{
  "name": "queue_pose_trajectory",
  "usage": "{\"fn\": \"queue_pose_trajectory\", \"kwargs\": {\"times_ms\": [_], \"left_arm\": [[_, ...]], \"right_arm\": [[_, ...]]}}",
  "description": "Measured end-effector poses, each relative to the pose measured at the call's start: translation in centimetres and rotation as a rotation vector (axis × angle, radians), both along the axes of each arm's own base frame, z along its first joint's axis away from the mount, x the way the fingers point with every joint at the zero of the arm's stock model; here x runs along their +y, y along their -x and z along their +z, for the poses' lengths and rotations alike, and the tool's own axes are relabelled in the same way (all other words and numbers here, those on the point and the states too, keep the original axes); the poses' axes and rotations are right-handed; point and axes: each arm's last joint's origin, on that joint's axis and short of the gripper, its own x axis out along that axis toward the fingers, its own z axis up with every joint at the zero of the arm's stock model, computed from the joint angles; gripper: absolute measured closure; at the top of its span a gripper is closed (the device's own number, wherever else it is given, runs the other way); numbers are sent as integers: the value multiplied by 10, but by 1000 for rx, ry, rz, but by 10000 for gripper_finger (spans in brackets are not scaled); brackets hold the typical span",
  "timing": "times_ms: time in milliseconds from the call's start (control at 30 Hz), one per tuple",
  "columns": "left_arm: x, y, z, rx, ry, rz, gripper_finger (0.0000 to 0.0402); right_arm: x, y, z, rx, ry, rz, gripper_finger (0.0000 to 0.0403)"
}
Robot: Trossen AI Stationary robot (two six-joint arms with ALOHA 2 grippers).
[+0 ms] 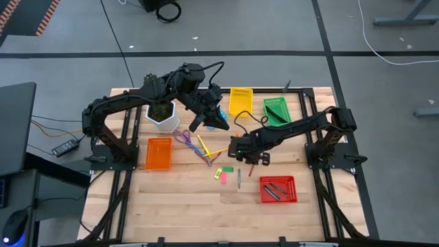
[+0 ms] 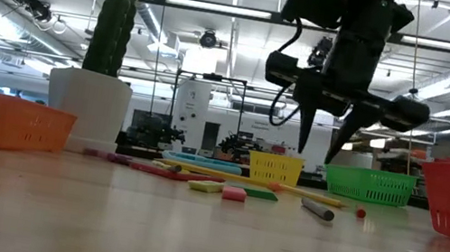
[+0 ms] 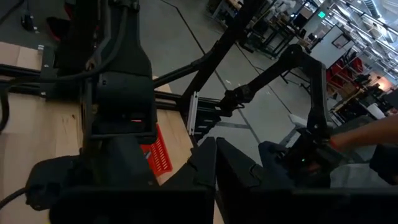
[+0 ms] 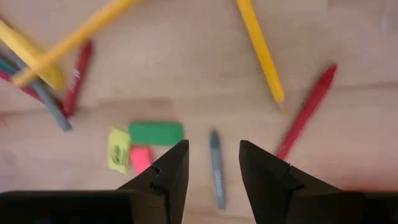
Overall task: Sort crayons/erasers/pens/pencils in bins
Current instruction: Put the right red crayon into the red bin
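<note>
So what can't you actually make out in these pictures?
- Orange bin: contents, if any, too small from above; its mesh wall hides them in the low view.
- Left gripper: shut; whether it pinches anything is hidden by dark fingers.
- Loose pile by the purple scissors: overlapping sticks, too small to count.
- Green bin: dark contents unidentifiable.

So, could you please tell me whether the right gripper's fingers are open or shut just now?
Open. In the right wrist view the right gripper shows bare wood and a grey crayon between its two separated fingers, holding nothing.
</note>
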Motion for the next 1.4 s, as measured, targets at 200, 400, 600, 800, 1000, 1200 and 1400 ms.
{"fn": "queue_pose_trajectory", "kwargs": {"times_ms": [200, 400, 600, 800, 1000, 1200, 1400], "left_arm": [[0, 0, -1, 5, 0, -1, 383], [0, 0, -1, 4, -1, -1, 394], [0, 0, 0, -4, -13, -4, 379], [0, 0, -1, -4, -14, -5, 377], [0, 1, -2, 9, -11, -5, 392], [0, 1, -3, 20, -10, -6, 384], [0, 1, -4, 32, -5, -5, 381]], "right_arm": [[-1, 5, -2, 62, -11, -109, 256], [2, 16, -5, 199, -105, -114, 256], [5, 24, -10, 298, -109, -150, 256], [4, 25, -22, 308, -101, -153, 256], [3, 21, -29, 294, -79, -156, 256], [4, 13, -44, 290, -81, -131, 256], [4, 11, -48, 295, -86, -131, 256]]}}
